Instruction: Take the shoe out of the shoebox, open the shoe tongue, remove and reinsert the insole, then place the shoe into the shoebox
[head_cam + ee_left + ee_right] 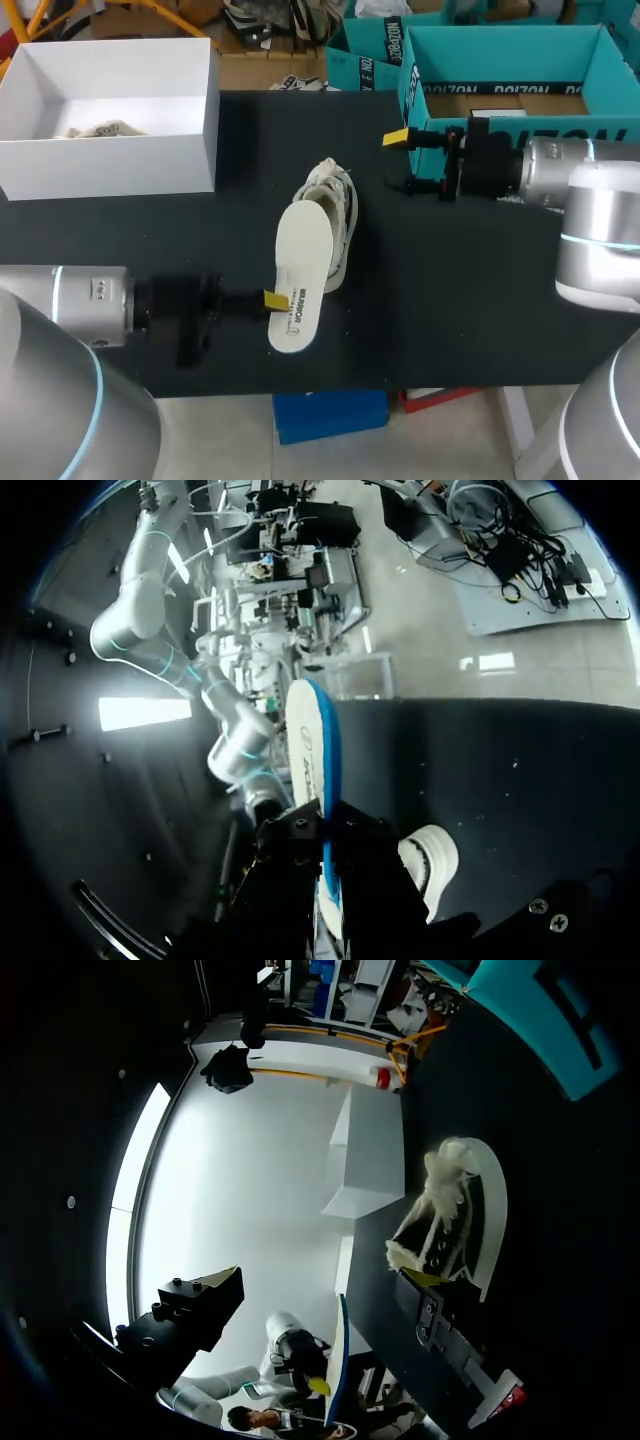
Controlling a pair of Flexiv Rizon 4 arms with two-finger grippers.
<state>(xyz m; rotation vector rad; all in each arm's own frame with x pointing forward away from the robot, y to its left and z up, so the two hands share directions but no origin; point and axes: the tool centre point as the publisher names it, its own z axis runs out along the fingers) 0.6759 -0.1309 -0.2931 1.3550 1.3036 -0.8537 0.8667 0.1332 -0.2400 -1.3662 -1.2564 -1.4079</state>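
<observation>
A white shoe (340, 205) stands upright in the middle of the black table (470, 300). Its cream insole (303, 265) is out of it and leans over the shoe's near side. My left gripper (272, 300) is shut on the insole's heel end. In the left wrist view the insole (310, 760) stands edge-on between the gripper's (325, 852) black fingers, its blue underside showing, with the shoe (432, 865) just beside it. My right gripper (402, 160) hangs open and empty to the right of the shoe, well apart from it. The right wrist view shows the shoe (440, 1225) ahead of that gripper (320, 1282).
The open white shoebox (110, 150) stands at the table's far left corner, with another shoe (95, 130) inside. Teal boxes (500, 120) stand at the far right, close behind my right gripper. Bare table lies between the shoebox and the shoe.
</observation>
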